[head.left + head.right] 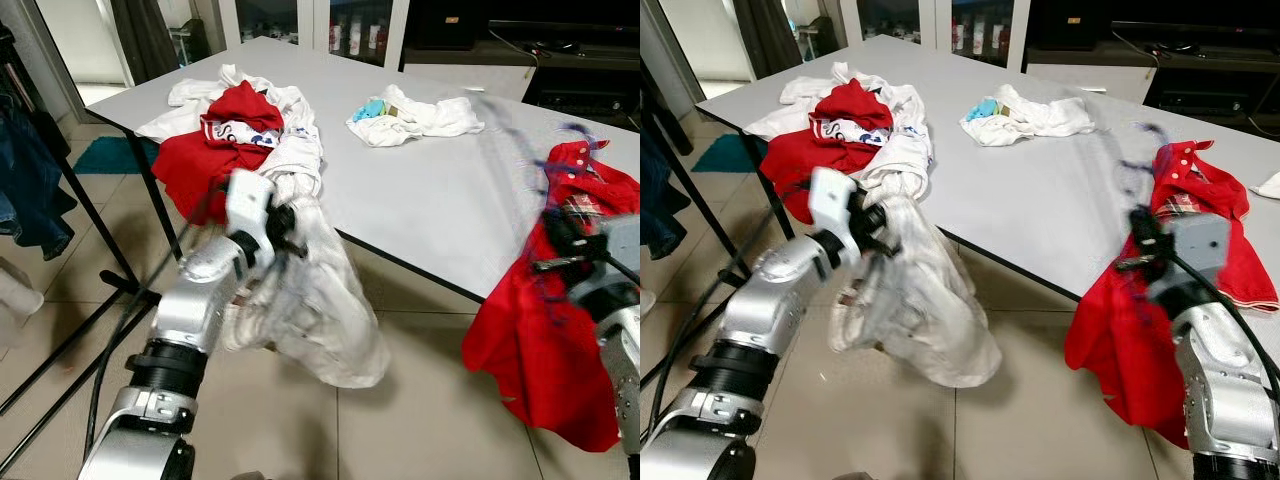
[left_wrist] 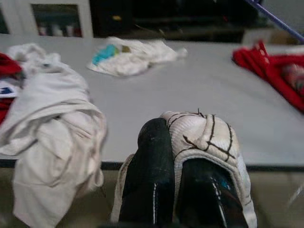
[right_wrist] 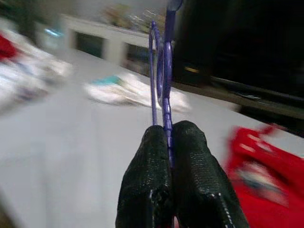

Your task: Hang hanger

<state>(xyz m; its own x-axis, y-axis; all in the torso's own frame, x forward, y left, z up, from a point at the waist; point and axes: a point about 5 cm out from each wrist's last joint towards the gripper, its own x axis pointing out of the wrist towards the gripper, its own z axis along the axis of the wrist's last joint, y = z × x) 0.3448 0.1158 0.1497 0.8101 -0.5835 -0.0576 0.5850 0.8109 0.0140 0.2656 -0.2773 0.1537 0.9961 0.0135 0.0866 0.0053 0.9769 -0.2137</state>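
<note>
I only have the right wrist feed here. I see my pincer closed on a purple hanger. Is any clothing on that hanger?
Observer: No, the purple hanger held by the right pincer is empty; a red shirt lies on the table, draping off the table edge.
Operator: What is the left arm doing?
Observer: The left pincer is shut on a white garment that trails from the table edge toward the floor.
Operator: Anything else on the table?
Observer: A pile of red and white clothes at the robot's left, and a small white bundle farther back.
</note>
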